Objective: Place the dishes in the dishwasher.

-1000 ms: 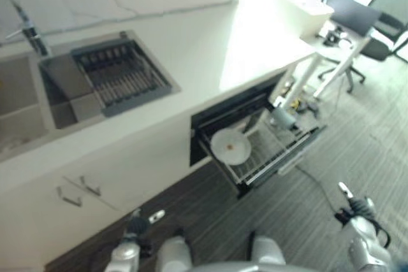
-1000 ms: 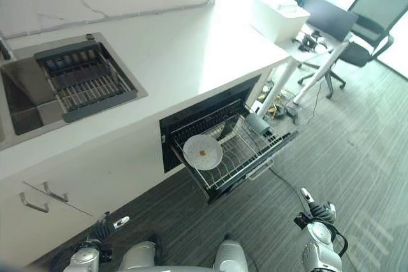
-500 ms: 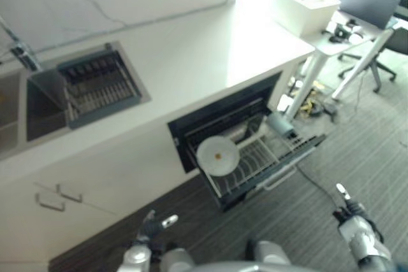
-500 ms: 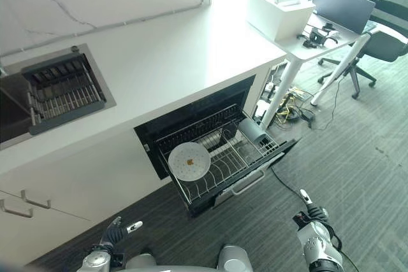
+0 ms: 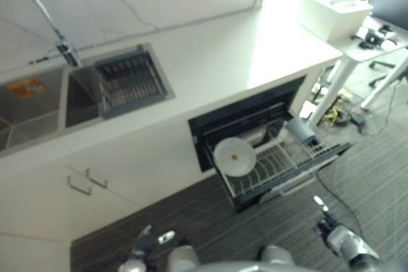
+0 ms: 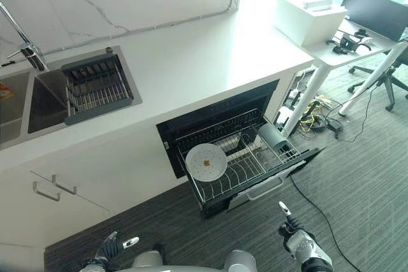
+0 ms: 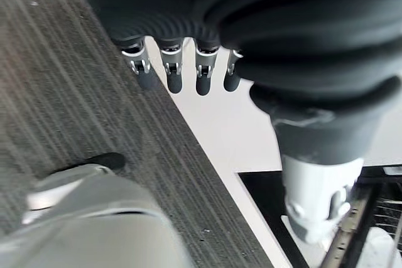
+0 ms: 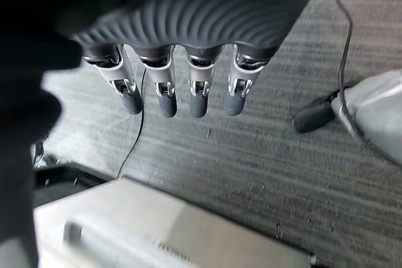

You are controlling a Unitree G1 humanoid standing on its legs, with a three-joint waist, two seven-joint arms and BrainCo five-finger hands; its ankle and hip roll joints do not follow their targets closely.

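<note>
The dishwasher's lower rack (image 6: 255,160) is pulled out below the white counter. A white plate (image 6: 206,160) with an orange spot stands in the rack's left part, and a grey cup (image 6: 271,136) lies on its side at the back right. My left hand (image 6: 108,248) hangs low over the dark floor, left of the dishwasher. Its fingers (image 7: 169,73) are straight and hold nothing. My right hand (image 6: 294,238) hangs low in front of the rack's right corner, with straight, empty fingers (image 8: 166,89).
A sink (image 6: 19,103) with a faucet (image 6: 25,46) and a dark drying rack (image 6: 95,87) is set into the counter (image 6: 204,62) at left. A white box (image 6: 309,17) sits at the counter's right end. Beyond it stand a desk with a laptop (image 6: 376,20) and floor cables (image 6: 319,119).
The whole picture has shifted, so the camera has moved. Both hands stay open and empty, now lower in the picture. The plate and cup lie as before.
</note>
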